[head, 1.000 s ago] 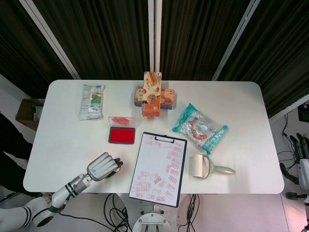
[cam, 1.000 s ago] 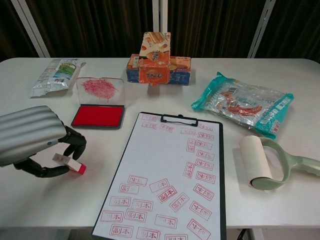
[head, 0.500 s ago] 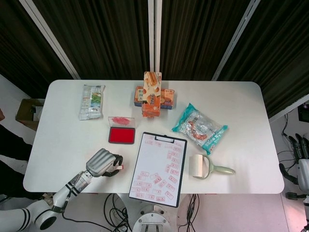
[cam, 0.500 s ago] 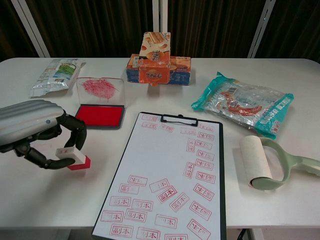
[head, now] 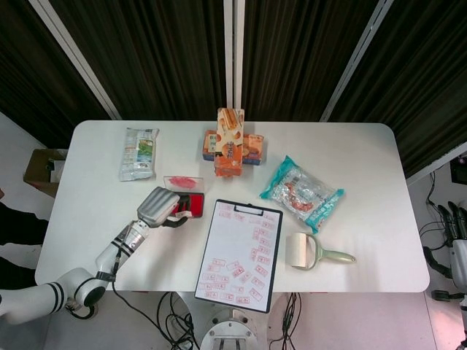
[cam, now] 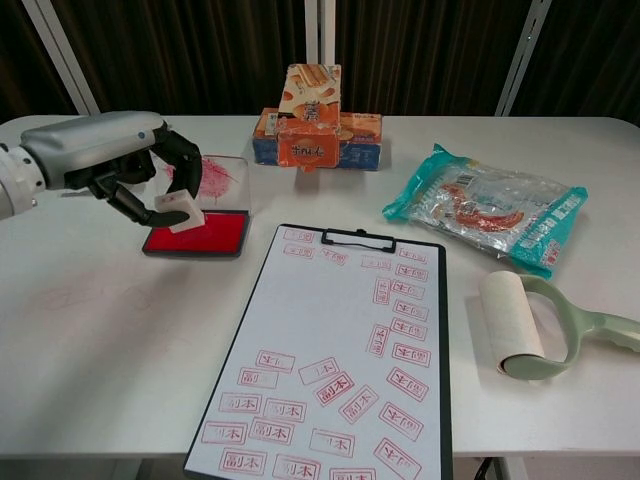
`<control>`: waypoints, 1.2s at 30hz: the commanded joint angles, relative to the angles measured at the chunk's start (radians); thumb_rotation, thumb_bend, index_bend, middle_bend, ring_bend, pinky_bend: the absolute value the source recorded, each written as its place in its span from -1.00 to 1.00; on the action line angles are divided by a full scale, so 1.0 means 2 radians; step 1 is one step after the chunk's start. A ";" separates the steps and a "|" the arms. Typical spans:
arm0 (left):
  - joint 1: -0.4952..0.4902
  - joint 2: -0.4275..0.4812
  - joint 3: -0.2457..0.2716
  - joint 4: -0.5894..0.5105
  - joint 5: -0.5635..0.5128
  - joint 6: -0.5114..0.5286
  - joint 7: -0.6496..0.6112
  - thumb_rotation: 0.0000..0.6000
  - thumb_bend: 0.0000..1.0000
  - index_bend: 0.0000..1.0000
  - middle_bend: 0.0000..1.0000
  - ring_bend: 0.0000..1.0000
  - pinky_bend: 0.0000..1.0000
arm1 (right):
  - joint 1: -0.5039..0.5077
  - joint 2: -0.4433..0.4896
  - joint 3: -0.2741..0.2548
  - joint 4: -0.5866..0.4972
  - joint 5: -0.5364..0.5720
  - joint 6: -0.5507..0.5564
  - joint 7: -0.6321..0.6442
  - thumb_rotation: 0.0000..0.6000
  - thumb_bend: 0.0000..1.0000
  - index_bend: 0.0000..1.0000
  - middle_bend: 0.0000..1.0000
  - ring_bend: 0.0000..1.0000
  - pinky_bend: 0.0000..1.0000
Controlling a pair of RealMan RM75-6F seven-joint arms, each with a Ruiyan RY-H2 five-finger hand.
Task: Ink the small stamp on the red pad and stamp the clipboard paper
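Note:
My left hand [cam: 120,160] [head: 162,205] pinches the small white stamp [cam: 180,213] and holds it over the left part of the red ink pad [cam: 205,234] [head: 195,205]; whether the stamp touches the ink I cannot tell. The pad's clear lid [cam: 215,171] stands open behind it, smeared red. The black clipboard [cam: 340,350] [head: 241,254] lies right of the pad, its paper covered with several red stamp marks. At the far right edge of the head view, my right hand [head: 458,237] hangs off the table, fingers pointing up with nothing in them.
Stacked orange snack boxes [cam: 314,125] stand at the back centre. A green-white packet [cam: 112,150] lies back left, a teal snack bag [cam: 487,205] at the right. A lint roller [cam: 530,325] rests right of the clipboard.
My left hand lifted the stamp from the table's front left and carried it back and rightward to above the red pad. The right hand stayed put.

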 commanded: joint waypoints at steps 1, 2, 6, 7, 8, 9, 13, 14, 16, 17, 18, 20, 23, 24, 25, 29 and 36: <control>-0.022 -0.022 -0.016 0.038 -0.016 -0.020 -0.004 1.00 -0.25 0.45 0.49 1.00 1.00 | 0.000 0.001 0.001 -0.002 0.000 0.001 0.000 1.00 -0.53 -1.00 -1.00 -1.00 -1.00; -0.028 -0.026 -0.015 0.051 -0.015 -0.027 -0.006 1.00 -0.25 0.45 0.49 1.00 1.00 | -0.001 0.002 0.001 -0.002 0.000 0.002 0.000 1.00 -0.53 -1.00 -1.00 -1.00 -1.00; -0.043 -0.036 -0.008 0.084 -0.008 -0.045 -0.025 1.00 -0.25 0.45 0.50 1.00 1.00 | -0.002 0.004 0.002 -0.004 0.001 0.004 0.001 1.00 -0.53 -1.00 -1.00 -1.00 -1.00; -0.044 -0.038 -0.006 0.090 -0.007 -0.047 -0.031 1.00 -0.25 0.45 0.50 1.00 1.00 | -0.002 0.004 0.002 -0.003 0.001 0.005 0.001 1.00 -0.53 -1.00 -1.00 -1.00 -1.00; -0.046 -0.039 -0.005 0.095 -0.007 -0.049 -0.039 1.00 -0.25 0.45 0.50 1.00 1.00 | -0.002 0.003 0.003 -0.003 0.002 0.005 0.001 1.00 -0.53 -1.00 -1.00 -1.00 -1.00; -0.047 -0.040 -0.005 0.099 -0.007 -0.051 -0.046 1.00 -0.25 0.45 0.50 1.00 1.00 | -0.002 0.003 0.003 -0.002 0.002 0.005 0.001 1.00 -0.53 -1.00 -1.00 -1.00 -1.00; -0.053 -0.046 -0.002 0.123 -0.005 -0.054 -0.068 1.00 -0.25 0.46 0.50 1.00 1.00 | -0.003 0.002 0.003 0.000 0.004 0.005 0.002 1.00 -0.53 -1.00 -1.00 -1.00 -1.00; -0.054 -0.047 -0.001 0.127 -0.004 -0.055 -0.074 1.00 -0.25 0.46 0.51 1.00 1.00 | -0.003 0.001 0.003 0.001 0.004 0.005 0.002 1.00 -0.53 -1.00 -1.00 -1.00 -1.00; -0.057 -0.049 0.003 0.137 0.002 -0.054 -0.079 1.00 -0.25 0.46 0.51 1.00 1.00 | -0.003 0.000 0.003 0.002 0.005 0.004 0.002 1.00 -0.53 -1.00 -1.00 -1.00 -1.00; -0.058 -0.051 0.005 0.143 0.005 -0.053 -0.080 1.00 -0.24 0.46 0.51 1.00 1.00 | -0.003 0.000 0.003 0.003 0.005 0.004 0.002 1.00 -0.53 -1.00 -1.00 -1.00 -1.00; -0.059 -0.052 0.006 0.147 0.006 -0.052 -0.083 1.00 -0.24 0.46 0.51 1.00 1.00 | -0.003 -0.001 0.003 0.004 0.005 0.005 0.001 1.00 -0.53 -1.00 -1.00 -1.00 -1.00; -0.061 -0.056 0.008 0.156 0.006 -0.053 -0.091 1.00 -0.24 0.46 0.51 1.00 1.00 | -0.003 -0.002 0.003 0.006 0.006 0.004 0.001 1.00 -0.52 -1.00 -1.00 -1.00 -1.00; -0.066 -0.061 0.013 0.169 0.008 -0.060 -0.097 1.00 -0.24 0.47 0.51 1.00 1.00 | -0.003 -0.003 0.004 0.007 0.007 0.002 0.001 1.00 -0.52 -1.00 -1.00 -1.00 -1.00; -0.067 -0.063 0.014 0.171 0.008 -0.062 -0.099 1.00 -0.24 0.47 0.51 1.00 1.00 | -0.003 -0.003 0.004 0.007 0.008 0.002 0.001 1.00 -0.52 -1.00 -1.00 -1.00 -1.00; -0.067 -0.065 0.015 0.175 0.008 -0.064 -0.102 1.00 -0.24 0.47 0.52 1.00 1.00 | -0.003 -0.003 0.004 0.007 0.008 0.002 0.000 1.00 -0.52 -1.00 -1.00 -1.00 -1.00; -0.069 -0.071 0.014 0.185 0.001 -0.068 -0.111 1.00 -0.24 0.48 0.52 1.00 1.00 | -0.002 -0.003 0.005 0.007 0.010 0.001 -0.001 1.00 -0.52 -1.00 -1.00 -1.00 -1.00; -0.074 -0.075 0.016 0.200 -0.006 -0.080 -0.116 1.00 -0.24 0.48 0.53 1.00 1.00 | 0.000 -0.008 0.001 0.009 0.012 -0.010 -0.006 1.00 -0.50 -1.00 -1.00 -1.00 -1.00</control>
